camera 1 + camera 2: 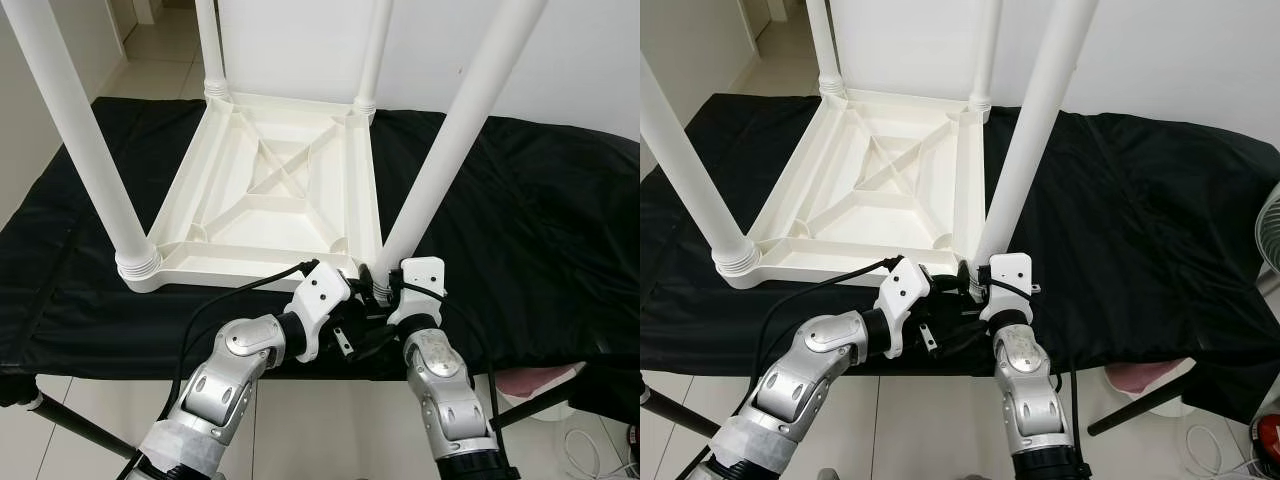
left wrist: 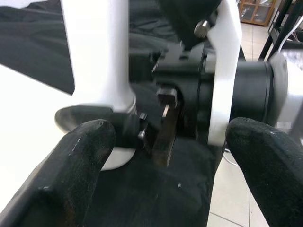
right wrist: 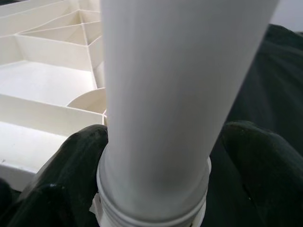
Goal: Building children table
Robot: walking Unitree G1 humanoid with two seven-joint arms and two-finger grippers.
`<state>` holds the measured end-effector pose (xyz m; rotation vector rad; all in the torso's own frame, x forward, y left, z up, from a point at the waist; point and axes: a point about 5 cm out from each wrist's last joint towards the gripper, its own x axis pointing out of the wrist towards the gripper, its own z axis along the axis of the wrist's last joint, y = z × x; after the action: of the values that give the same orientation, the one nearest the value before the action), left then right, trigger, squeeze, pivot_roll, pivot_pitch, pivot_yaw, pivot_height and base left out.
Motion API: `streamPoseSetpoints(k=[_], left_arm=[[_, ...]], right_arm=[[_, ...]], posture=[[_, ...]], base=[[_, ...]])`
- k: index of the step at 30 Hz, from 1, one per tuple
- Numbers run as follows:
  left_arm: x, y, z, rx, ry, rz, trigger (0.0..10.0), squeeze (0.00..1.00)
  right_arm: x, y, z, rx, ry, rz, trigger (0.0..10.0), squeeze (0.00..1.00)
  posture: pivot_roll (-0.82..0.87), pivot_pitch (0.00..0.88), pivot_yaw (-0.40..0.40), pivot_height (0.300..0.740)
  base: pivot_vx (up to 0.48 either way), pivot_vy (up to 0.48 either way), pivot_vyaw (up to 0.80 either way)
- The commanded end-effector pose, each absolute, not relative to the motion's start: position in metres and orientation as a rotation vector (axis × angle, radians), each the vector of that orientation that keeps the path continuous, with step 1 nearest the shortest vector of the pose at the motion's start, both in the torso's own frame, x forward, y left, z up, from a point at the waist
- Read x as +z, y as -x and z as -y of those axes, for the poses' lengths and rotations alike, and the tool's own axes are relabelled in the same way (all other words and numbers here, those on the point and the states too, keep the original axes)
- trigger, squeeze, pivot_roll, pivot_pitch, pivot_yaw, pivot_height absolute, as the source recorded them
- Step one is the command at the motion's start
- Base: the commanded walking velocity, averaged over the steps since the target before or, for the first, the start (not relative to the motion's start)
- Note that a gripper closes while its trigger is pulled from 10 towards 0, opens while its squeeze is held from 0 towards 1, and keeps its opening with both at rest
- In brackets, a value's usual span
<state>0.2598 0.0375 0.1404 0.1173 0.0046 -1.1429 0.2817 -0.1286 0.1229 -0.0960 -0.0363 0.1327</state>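
Note:
A white plastic children's table (image 1: pixel 270 180) lies upside down on a black cloth, with its legs standing upright in the corners. My right gripper (image 3: pixel 156 156) is open around the near right leg (image 1: pixel 450 140), its black fingers (image 3: pixel 71 175) on either side of the ribbed collar where the leg meets the corner socket. My left gripper (image 2: pixel 170 135) is open just to the left of that corner. Its fingers (image 2: pixel 80 156) are spread wide, pointing at the leg's base (image 2: pixel 97 52) and at the right gripper's body (image 2: pixel 189 80).
The black cloth (image 1: pixel 520 220) covers a low platform with bare room to the right of the table. A near left leg (image 1: pixel 80 130) rises close to my left arm. Tiled floor, a black stand leg (image 1: pixel 70 425) and a pink item (image 1: pixel 530 380) lie below the front edge.

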Motion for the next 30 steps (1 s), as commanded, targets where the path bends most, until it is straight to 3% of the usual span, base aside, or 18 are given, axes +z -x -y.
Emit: streamPoseSetpoints(k=[1,5,6,7,22,30], left_arm=[[0.138,-0.264,-0.037,-1.102,-0.118,-0.017,10.0,0.00],[0.138,-0.264,-0.038,-1.103,-0.120,-0.016,10.0,0.00],[0.138,-0.263,-0.039,-1.108,-0.121,-0.013,10.0,0.00],[0.138,-0.263,-0.040,-1.112,-0.126,-0.011,10.0,0.00],[0.143,-0.257,-0.049,-1.159,-0.113,0.021,10.0,0.00],[0.146,-0.255,-0.049,-1.188,-0.126,0.038,10.0,0.00]], right_arm=[[0.124,-0.282,0.138,0.125,0.113,0.044,10.0,1.00],[0.123,-0.284,0.140,0.165,0.109,0.041,10.0,1.00],[0.124,-0.286,0.141,0.215,0.132,0.051,10.0,0.04],[0.125,-0.288,0.142,0.260,0.168,0.063,10.0,0.00],[0.128,-0.309,0.147,0.730,0.193,0.054,10.0,0.00],[0.125,-0.321,0.149,0.790,0.228,0.032,10.0,0.00]], posture=[[-0.02,0.012,-0.034,0.740],[-0.02,0.010,-0.035,0.740],[-0.02,0.007,-0.033,0.740],[-0.02,0.005,-0.036,0.740],[-0.01,0.000,-0.032,0.740],[0.00,0.000,-0.035,0.740]], base=[[0.000,0.000,0.00],[0.000,0.000,0.00],[0.000,0.000,0.00],[0.000,0.000,0.00],[0.000,0.000,0.00],[0.000,0.000,0.00]])
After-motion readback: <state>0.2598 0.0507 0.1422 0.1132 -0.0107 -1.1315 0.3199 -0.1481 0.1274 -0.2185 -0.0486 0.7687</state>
